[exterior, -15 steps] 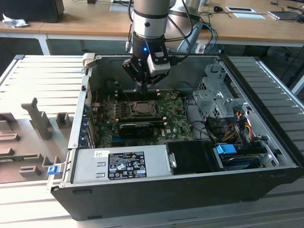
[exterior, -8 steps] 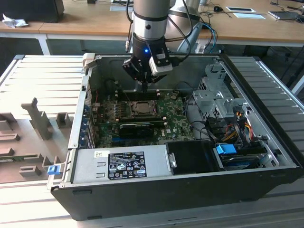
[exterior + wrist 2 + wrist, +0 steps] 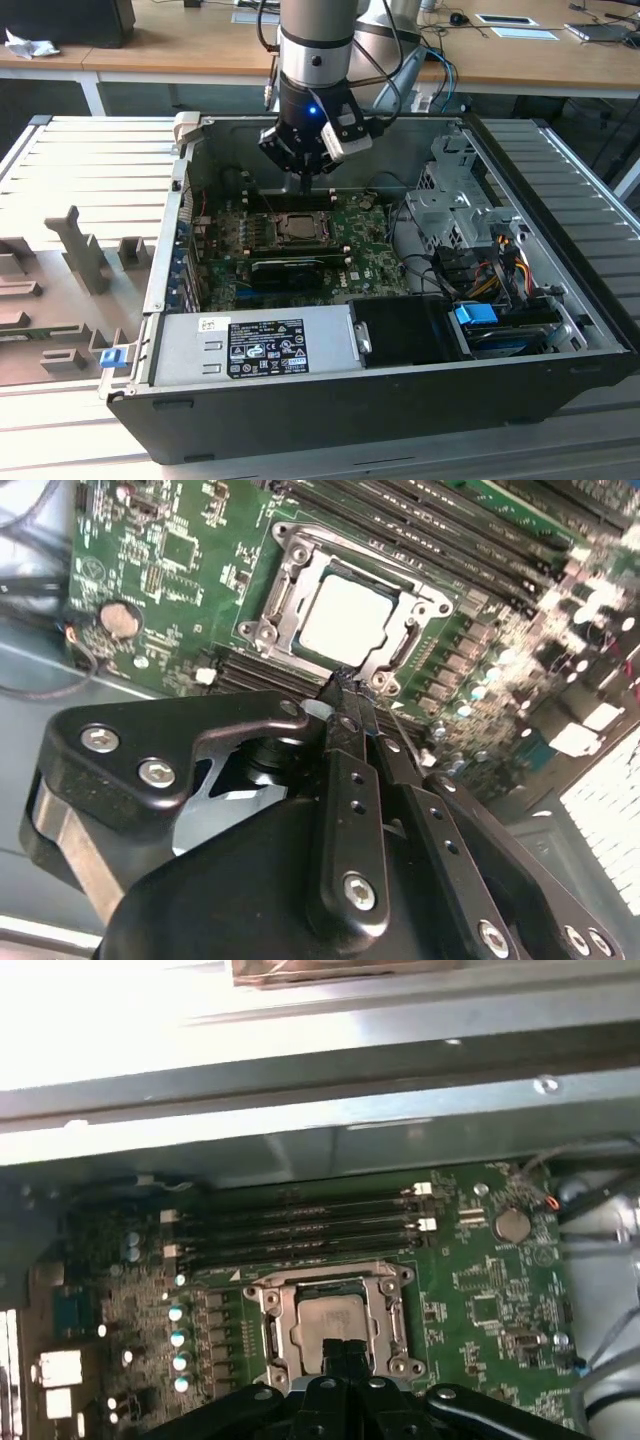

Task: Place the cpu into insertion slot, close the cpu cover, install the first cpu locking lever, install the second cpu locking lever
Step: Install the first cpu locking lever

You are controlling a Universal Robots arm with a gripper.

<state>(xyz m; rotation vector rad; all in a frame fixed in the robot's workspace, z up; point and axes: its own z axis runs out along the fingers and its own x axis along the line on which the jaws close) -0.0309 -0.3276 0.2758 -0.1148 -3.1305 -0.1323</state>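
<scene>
The cpu (image 3: 348,617) lies flat in the insertion slot (image 3: 264,630) on the green motherboard, its pale metal face showing through the window of the cpu cover (image 3: 410,640), which lies down around it. My gripper (image 3: 350,688) hangs just above the socket's edge with its fingers pressed together and nothing visible between them. A thin metal rod (image 3: 404,730) runs beside the fingertips. In the exterior view the gripper (image 3: 305,182) is over the back of the socket and the cpu (image 3: 298,229). The first wrist view shows the cpu (image 3: 333,1320) just beyond the gripper (image 3: 341,1346).
The board sits deep in an open computer case (image 3: 300,410) with tall metal walls. Memory slots (image 3: 300,1225) run along both sides of the socket, a black card (image 3: 290,268) lies in front, and drive cages with cables (image 3: 480,260) fill the exterior view's right.
</scene>
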